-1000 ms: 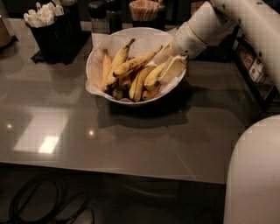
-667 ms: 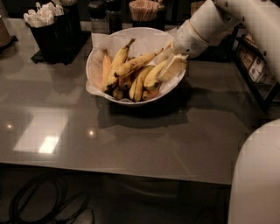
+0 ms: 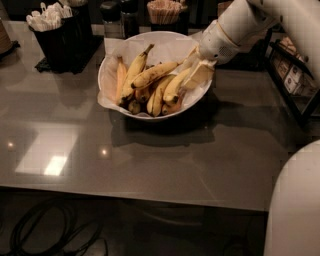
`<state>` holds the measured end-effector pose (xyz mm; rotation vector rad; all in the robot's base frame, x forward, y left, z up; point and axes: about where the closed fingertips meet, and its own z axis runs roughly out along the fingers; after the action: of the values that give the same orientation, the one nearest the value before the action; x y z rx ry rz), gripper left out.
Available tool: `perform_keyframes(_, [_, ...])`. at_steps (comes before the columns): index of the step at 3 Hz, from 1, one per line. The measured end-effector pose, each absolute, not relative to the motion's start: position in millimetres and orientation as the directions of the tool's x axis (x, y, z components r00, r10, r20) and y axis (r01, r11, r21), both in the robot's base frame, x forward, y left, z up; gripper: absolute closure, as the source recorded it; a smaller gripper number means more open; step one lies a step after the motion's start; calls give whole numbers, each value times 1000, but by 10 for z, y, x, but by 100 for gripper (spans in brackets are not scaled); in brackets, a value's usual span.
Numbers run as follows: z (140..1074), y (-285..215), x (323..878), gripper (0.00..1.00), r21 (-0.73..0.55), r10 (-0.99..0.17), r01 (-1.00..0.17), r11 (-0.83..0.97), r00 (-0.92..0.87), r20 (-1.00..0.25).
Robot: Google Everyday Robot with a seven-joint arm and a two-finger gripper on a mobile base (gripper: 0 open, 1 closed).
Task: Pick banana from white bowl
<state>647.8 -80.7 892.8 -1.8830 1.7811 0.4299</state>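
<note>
The white bowl (image 3: 112, 65), lined with white paper, stands at the back middle of the grey table and holds several bananas. A curved, plump yellow banana (image 3: 175, 86) lies at the bowl's right side, its upper end right at my gripper. My gripper (image 3: 194, 69) reaches down into the bowl from the upper right, over its right rim, and touches that banana's upper end. A slimmer speckled banana (image 3: 154, 74) lies across the pile just to the left. Another banana (image 3: 135, 67) points its stem up at the back.
A black holder with white cutlery (image 3: 55, 27) stands at the back left. Dark shakers (image 3: 120, 15) and a toothpick jar (image 3: 164, 11) stand behind the bowl. A dark rack (image 3: 295, 80) is at the right. My white body (image 3: 295, 205) fills the lower right.
The gripper has stayed at the right side of the bowl with only a slight shift. The banana at the gripper has shifted slightly; the others have not moved.
</note>
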Motion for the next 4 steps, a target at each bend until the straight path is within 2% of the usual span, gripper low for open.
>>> perform_keyframes(2, [9019, -926, 6460, 100, -142, -816, -990, -1, 83, -573])
perform_keyframes(4, [9292, -1150, 6086, 100, -69, -699, -995, 72, -1, -716])
